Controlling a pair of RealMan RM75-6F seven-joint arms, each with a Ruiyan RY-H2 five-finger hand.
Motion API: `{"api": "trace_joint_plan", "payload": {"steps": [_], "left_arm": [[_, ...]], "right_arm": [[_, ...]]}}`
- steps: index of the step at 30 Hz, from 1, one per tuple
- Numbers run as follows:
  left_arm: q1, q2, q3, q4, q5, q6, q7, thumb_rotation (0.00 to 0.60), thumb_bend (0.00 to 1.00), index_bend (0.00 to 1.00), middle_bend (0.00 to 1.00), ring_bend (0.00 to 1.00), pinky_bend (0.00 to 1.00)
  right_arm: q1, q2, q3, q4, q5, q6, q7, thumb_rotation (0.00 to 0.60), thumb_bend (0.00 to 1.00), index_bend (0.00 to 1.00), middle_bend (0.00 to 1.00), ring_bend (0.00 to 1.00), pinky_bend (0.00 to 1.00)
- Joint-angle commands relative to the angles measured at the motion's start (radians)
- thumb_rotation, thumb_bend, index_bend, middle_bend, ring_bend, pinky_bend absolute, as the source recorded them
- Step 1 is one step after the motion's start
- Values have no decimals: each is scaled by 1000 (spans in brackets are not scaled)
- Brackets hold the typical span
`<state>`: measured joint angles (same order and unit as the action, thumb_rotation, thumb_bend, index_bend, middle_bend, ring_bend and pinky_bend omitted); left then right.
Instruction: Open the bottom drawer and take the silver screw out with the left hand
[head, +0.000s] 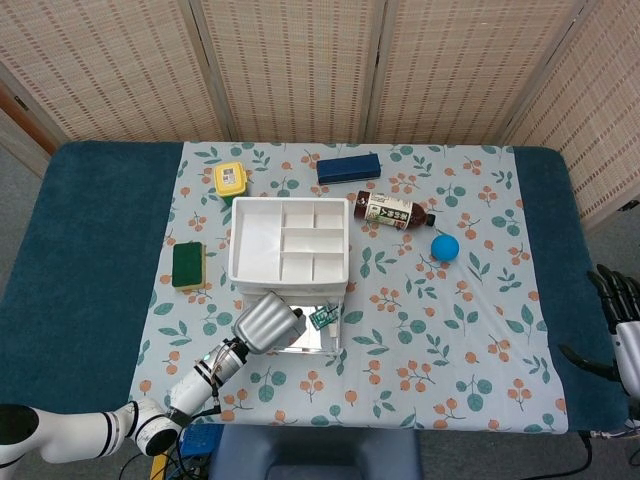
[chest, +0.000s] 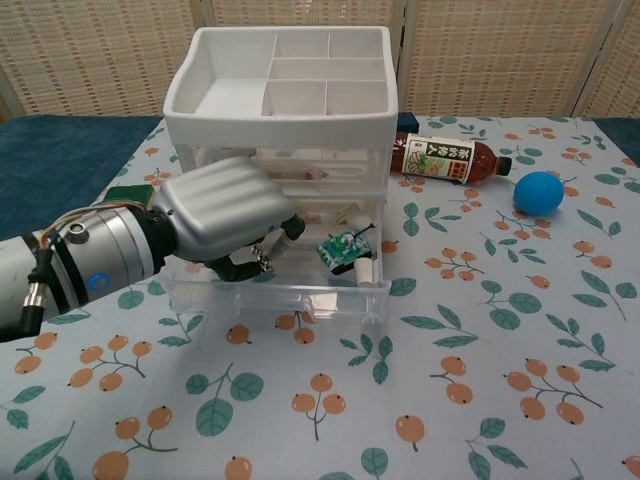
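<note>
The white drawer unit (head: 290, 240) stands mid-table with its clear bottom drawer (chest: 290, 295) pulled out toward me. My left hand (chest: 225, 215) reaches into the drawer's left half, fingers curled down. The small silver screw (chest: 262, 260) shows at its fingertips, pinched between thumb and finger. In the head view the left hand (head: 265, 322) covers that part of the drawer. A green circuit board (chest: 343, 248) and a small white part (chest: 366, 270) lie in the drawer's right half. My right hand (head: 622, 335) hangs at the table's far right edge, fingers apart and holding nothing.
A brown tea bottle (head: 393, 212) and a blue ball (head: 445, 247) lie right of the drawer unit. Behind it are a dark blue box (head: 348, 167) and a yellow container (head: 231, 180). A green sponge (head: 187, 265) sits to its left.
</note>
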<state>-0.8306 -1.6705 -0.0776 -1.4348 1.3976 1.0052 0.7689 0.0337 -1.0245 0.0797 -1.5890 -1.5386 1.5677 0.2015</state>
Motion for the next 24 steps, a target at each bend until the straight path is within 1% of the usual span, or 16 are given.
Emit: {"api": "trace_joint_plan", "payload": {"steps": [1, 12, 24], "left_arm": [[1, -1, 0, 1, 4, 3, -6, 600, 307, 594, 988, 992, 1000], [8, 5, -2, -9, 16, 21, -28, 600, 308, 609, 988, 992, 1000], [39, 62, 1, -85, 50, 78, -59, 600, 308, 615, 988, 992, 1000]], "right_arm": [[-1, 0, 0, 1, 0, 0, 0, 600, 130, 0, 0, 0, 0], [-1, -1, 1, 2, 0, 1, 4, 600, 130, 0, 0, 0, 0], [3, -3, 2, 2, -6, 0, 3, 600, 131, 0, 0, 0, 0]]}}
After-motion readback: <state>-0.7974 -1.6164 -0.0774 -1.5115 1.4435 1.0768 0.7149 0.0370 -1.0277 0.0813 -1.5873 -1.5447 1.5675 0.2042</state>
